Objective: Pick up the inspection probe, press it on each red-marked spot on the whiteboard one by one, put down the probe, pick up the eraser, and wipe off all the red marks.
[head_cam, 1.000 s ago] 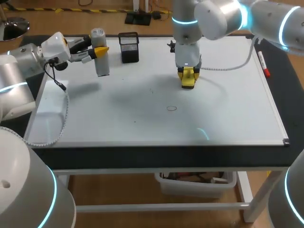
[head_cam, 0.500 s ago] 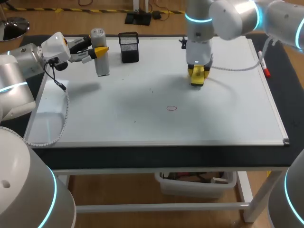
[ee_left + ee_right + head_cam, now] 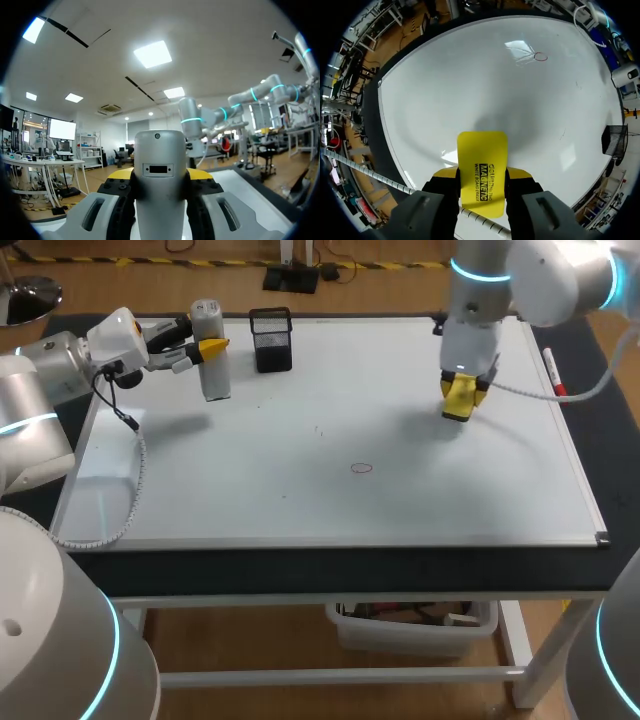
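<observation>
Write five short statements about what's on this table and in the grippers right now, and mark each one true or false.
1. The right gripper holds the yellow eraser. True.
2. The eraser is lying on the red mark. False: the mark sits apart from it, near the middle of the whiteboard.
3. The left gripper is open and empty. False: it is shut on the probe.
4. A black mesh holder stands beside the probe. True.
5. A marker with a red cap lies along the whiteboard's right edge. True.
</observation>
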Motion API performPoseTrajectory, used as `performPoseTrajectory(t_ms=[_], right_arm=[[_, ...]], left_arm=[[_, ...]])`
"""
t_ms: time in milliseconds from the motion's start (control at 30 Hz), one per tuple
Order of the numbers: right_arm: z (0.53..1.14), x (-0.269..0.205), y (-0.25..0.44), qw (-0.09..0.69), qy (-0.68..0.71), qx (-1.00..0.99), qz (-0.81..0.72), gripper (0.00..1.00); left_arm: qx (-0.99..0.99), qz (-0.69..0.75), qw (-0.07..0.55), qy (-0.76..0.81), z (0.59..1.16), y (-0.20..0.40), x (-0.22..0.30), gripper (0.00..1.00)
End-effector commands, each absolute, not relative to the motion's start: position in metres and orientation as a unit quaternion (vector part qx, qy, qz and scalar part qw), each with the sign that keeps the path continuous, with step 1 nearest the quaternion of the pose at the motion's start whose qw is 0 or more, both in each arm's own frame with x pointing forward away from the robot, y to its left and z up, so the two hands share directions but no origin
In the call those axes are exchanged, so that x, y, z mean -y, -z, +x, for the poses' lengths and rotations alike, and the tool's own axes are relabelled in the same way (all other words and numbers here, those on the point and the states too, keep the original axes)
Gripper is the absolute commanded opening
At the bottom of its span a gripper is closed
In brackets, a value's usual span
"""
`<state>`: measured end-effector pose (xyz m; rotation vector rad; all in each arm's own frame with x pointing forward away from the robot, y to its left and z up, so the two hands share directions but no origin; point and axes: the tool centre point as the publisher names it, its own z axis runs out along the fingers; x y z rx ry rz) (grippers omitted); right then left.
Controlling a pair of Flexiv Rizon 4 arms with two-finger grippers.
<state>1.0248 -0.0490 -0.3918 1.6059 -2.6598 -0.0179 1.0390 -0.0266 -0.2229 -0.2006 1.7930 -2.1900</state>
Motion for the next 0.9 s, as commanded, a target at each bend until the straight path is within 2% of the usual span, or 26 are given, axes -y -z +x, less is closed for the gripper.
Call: performPoseTrajectory(t_ms=[33, 800, 900], right_arm=[[1.015, 0.068, 0.389, -0.003, 0.018, 0.858, 0.514, 0.0], [1.01, 0.08, 0.387, -0.008, 0.032, 0.865, 0.501, 0.0], [1.01, 0.08, 0.387, -0.008, 0.032, 0.865, 0.501, 0.0]], left_arm=[[-0.623, -0.069, 0.153, 0.764, 1.039, 0.223, 0.027, 0.0], [-0.623, -0.069, 0.153, 0.764, 1.039, 0.223, 0.027, 0.0], [-0.616, -0.043, 0.141, 0.774, 1.023, 0.223, 0.042, 0.0]])
